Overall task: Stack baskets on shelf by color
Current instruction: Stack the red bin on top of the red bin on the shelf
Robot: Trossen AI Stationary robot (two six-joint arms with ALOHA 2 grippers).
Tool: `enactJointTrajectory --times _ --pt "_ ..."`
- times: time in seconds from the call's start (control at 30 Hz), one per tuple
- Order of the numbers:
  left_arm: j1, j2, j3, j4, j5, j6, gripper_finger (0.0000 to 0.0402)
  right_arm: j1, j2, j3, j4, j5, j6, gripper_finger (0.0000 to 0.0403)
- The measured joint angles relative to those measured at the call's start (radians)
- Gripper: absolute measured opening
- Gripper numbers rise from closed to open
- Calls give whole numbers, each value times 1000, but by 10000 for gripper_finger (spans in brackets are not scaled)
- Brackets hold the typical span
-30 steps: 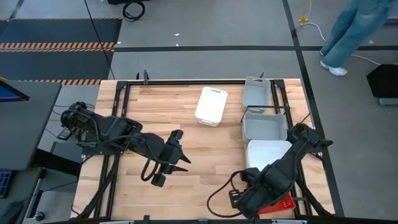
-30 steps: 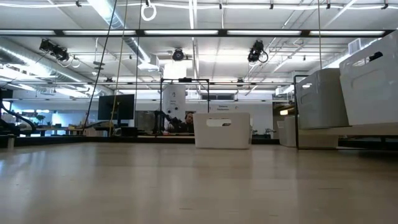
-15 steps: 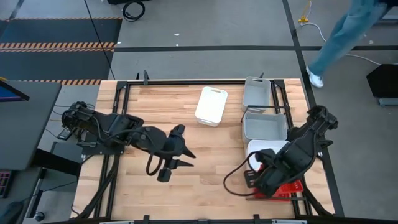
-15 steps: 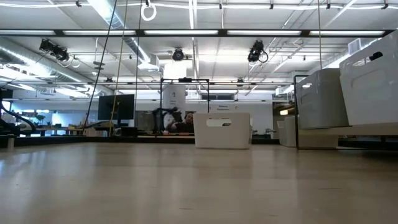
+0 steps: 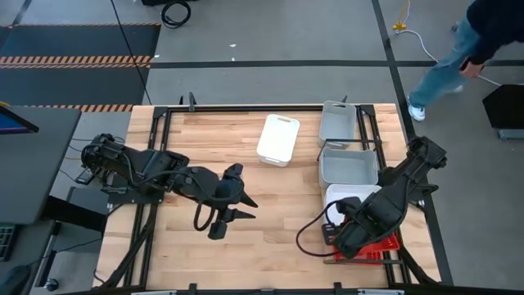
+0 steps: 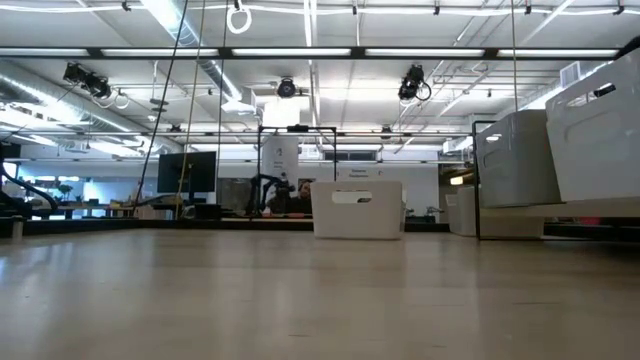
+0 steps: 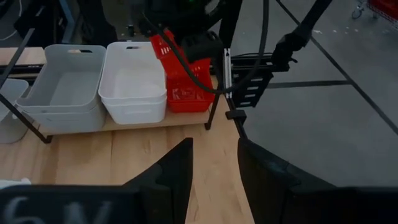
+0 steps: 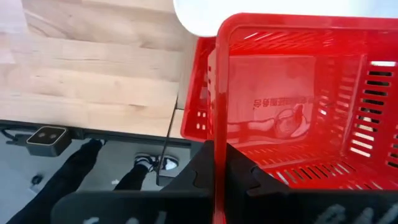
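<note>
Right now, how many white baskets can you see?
2 clearly. One white basket lies alone mid-table; another white basket sits on the shelf between the grey stack and red basket. More may be nested inside, hidden.

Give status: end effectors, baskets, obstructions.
Right end effector shut on red basket rim at shelf. Left end effector open, idle mid-table. White basket loose. No obstructions.

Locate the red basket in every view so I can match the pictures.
High view: red basket at lower right, under the right gripper.
Low view: not in it.
Left wrist view, beside the white basket.
Right wrist view, rim between the fingers.
Shared landmark: that white basket.
</note>
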Motion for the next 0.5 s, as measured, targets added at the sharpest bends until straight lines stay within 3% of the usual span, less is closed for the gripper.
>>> enactJointTrajectory --times 0.27,0.5 --pt "0 0 0 3 -11 8 132 -8 1 -71 78 -42 8 17" --pt "0 1 0 1 -11 3 132 -27 1 -77 83 -63 -7 71"
